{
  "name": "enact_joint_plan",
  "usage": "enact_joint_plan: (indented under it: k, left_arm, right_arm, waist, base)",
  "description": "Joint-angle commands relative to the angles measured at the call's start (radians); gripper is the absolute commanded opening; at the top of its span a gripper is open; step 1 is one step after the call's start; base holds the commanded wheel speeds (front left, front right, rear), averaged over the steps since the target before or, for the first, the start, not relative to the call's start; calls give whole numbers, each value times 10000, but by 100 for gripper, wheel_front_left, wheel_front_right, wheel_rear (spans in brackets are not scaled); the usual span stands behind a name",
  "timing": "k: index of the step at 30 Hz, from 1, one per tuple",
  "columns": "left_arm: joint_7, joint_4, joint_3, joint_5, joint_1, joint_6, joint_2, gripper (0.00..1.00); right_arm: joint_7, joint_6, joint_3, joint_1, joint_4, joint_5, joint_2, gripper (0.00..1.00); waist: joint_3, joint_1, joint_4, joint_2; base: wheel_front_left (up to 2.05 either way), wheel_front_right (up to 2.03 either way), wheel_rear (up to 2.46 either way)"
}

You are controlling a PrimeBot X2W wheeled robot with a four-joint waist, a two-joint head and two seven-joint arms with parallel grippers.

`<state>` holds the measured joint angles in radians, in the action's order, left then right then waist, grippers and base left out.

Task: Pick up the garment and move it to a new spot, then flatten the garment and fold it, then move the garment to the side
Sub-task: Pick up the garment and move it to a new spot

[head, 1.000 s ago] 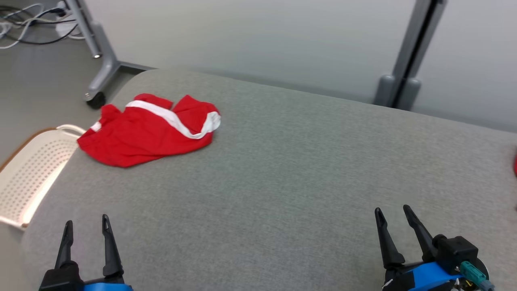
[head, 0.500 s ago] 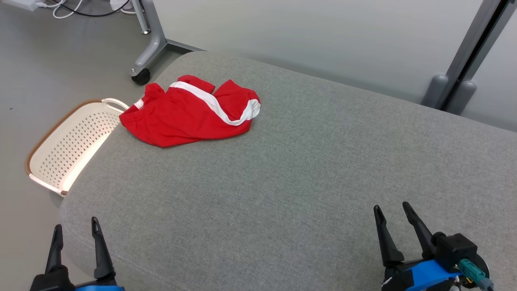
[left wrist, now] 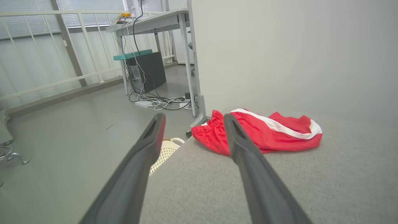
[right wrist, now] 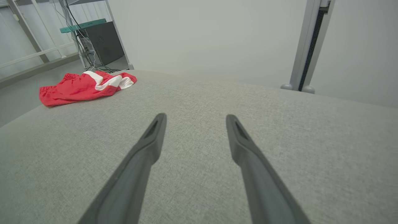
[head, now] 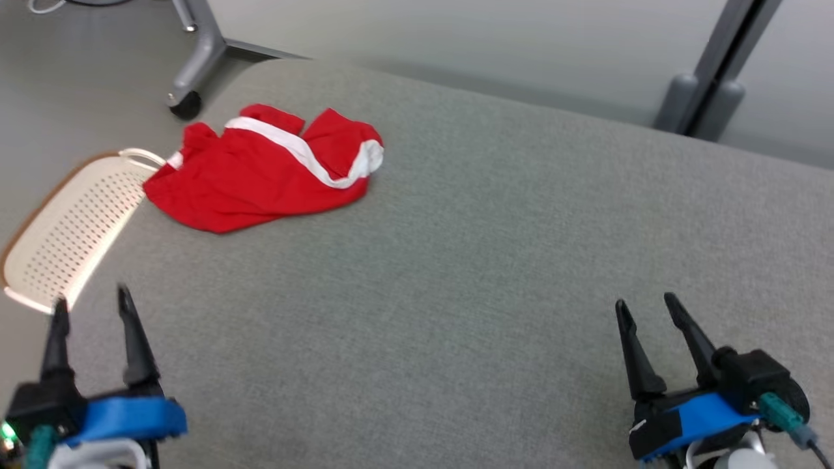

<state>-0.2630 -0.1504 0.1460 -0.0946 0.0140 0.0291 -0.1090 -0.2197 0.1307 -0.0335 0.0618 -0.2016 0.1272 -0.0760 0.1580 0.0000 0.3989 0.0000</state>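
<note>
Both empty, left claw and right claw gape; left wrist view adds a desk beyond the garment.

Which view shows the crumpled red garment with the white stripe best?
Head view: the crumpled red garment lies whole, seen from above. The left wrist view hides its edge behind a dark finger; the right wrist view shows it small and distant.

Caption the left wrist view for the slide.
Open left gripper faces crumpled red garment at corner of grey surface, white basket beside it.
</note>
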Motion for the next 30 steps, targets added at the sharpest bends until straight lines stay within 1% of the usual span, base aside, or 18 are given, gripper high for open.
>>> enact_joint_plan:
  k: [1,7,11,16,20,23,24,25,28,29,30]
  left_arm:
    - [-26,-76,61,-46,642,-55,-183,100]
    - [-12,-985,334,-275,2847,-242,-898,100]
    - [116,-1885,504,-334,4245,-416,-1633,100]
    - [303,-3089,584,-499,5814,-654,-2358,100]
    - [919,-4320,583,-656,6865,-808,-2771,100]
    - [1783,-5377,484,-768,7562,-901,-2977,100]
    - [1783,-5377,484,-768,7562,-901,-2977,100]
    - [2384,-6057,451,-892,7937,-1005,-3080,100]
    - [3304,-6956,419,-1087,8414,-1101,-3170,100]
    - [3304,-6956,419,-1087,8414,-1101,-3170,100]
    - [3935,-7428,341,-1190,8728,-1190,-3192,100]
  right_arm:
    - [82,2,24,263,171,-66,-169,100]
    - [400,2,192,923,858,-171,-582,100]
    - [578,2,288,1322,1404,-174,-870,100]
    - [782,2,721,1509,2109,-160,-1149,100]
    - [925,2,1016,1440,2573,-151,-1278,100]
    - [985,2,1184,1418,2810,-109,-1352,100]
    - [985,2,1184,1418,2810,-109,-1352,100]
    - [1001,2,1210,1451,2921,-87,-1391,100]
    - [1037,2,1267,1508,3051,-70,-1435,100]
    - [1037,2,1267,1508,3051,-70,-1435,100]
    - [1068,2,1308,1534,3098,-84,-1445,100]
  waist:
    - [181,0,-147,0]
    - [1092,0,-993,0]
    - [1868,0,-1740,0]
    - [2873,0,-2473,0]
    - [3546,0,-2858,0]
    - [3896,0,-3024,0]
    - [3896,0,-3024,0]
    - [4054,0,-3111,0]
    - [4175,0,-3151,0]
    - [4175,0,-3151,0]
    - [4208,0,-3141,0]
  base:
    - [0,0,0]
    - [0,0,0]
    - [0,0,0]
    - [0,0,0]
    - [0,0,0]
    - [0,0,0]
    - [0,0,0]
    - [0,0,0]
    - [0,0,0]
    - [0,0,0]
    - [0,0,0]
